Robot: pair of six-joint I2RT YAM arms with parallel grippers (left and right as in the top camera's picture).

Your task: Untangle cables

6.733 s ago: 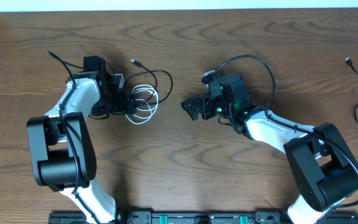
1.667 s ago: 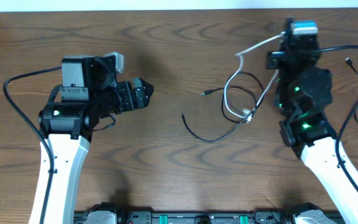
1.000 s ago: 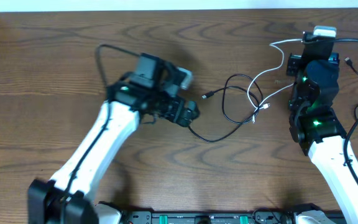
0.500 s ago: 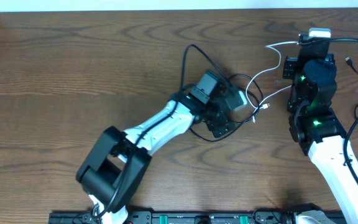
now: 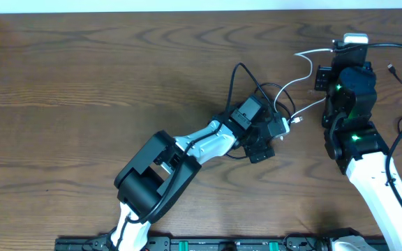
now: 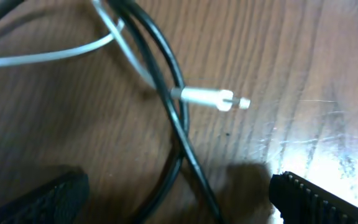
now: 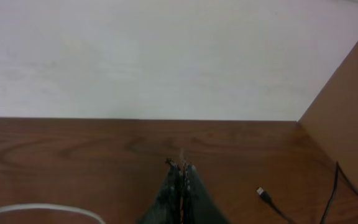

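Cables point(image 5: 307, 109), white and black, lie tangled right of the desk's point(image 5: 82, 84) centre, toward its far edge. Our right gripper point(image 7: 182, 183), closed, lifts the white cable point(image 5: 313, 50). Our left gripper point(image 6: 179, 202) gapes wide astride the black cable point(image 6: 166, 68). Next, we judge: clamp it and draw them apart.

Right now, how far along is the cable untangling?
Done: a separate black cable lies near the right edge. In hand: the right tool is shut, seemingly on the white cable; the open left tool straddles the tangled black cable. Left: those two cross beside the white plug.
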